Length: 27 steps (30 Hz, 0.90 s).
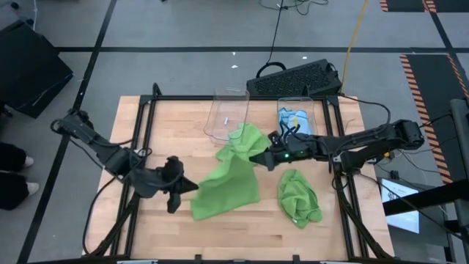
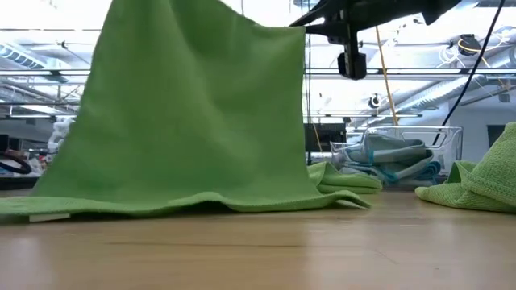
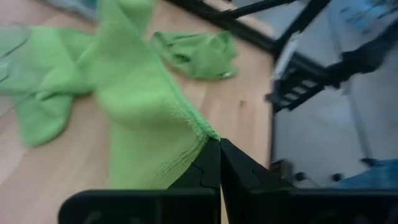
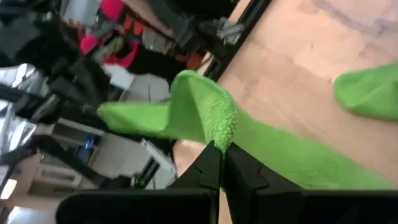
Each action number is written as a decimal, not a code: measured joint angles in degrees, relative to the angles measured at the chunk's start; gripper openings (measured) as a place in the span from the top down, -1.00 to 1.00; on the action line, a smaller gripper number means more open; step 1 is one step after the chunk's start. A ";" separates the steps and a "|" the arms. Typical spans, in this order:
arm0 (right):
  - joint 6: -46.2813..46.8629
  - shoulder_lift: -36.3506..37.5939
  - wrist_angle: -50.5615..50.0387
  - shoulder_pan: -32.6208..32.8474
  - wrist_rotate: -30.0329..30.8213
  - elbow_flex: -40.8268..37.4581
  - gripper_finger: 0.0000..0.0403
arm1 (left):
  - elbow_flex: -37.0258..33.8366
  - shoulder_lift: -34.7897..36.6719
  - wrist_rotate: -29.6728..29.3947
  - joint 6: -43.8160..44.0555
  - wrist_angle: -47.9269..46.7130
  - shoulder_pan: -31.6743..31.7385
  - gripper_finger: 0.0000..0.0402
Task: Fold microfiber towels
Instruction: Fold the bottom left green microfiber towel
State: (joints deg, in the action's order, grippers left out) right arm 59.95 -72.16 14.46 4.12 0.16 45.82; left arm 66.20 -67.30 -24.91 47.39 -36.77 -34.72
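Both grippers' fingers pinch green towel (image 1: 229, 183) corners: left gripper (image 1: 185, 188), right gripper (image 1: 258, 157); towel lifted btwn.

Three lime green towels are counted on the desk (image 1: 161, 125): one large towel (image 1: 229, 187) stretched out in the middle, one towel (image 1: 245, 139) bunched by the bins, and one crumpled towel (image 1: 299, 196) lying apart toward the right. Two clear plastic bins are seen at the far edge: one bin (image 1: 226, 114) with little inside, one bin (image 1: 295, 114) in which light blue cloth (image 1: 293, 119) is heaped, its number not to be told. Two arms are counted, each with one claw: the left claw (image 1: 192, 188) and the right claw (image 1: 253, 157). One black case is seen beyond the desk.
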 joint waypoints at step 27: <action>-1.02 0.00 16.57 -1.51 3.04 -15.69 0.98 | -8.90 -1.54 -5.14 11.43 -14.64 0.79 1.00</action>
State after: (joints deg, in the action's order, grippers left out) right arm 58.94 -72.16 31.03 2.62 3.20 30.13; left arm 57.30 -68.84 -30.05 58.82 -51.41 -33.93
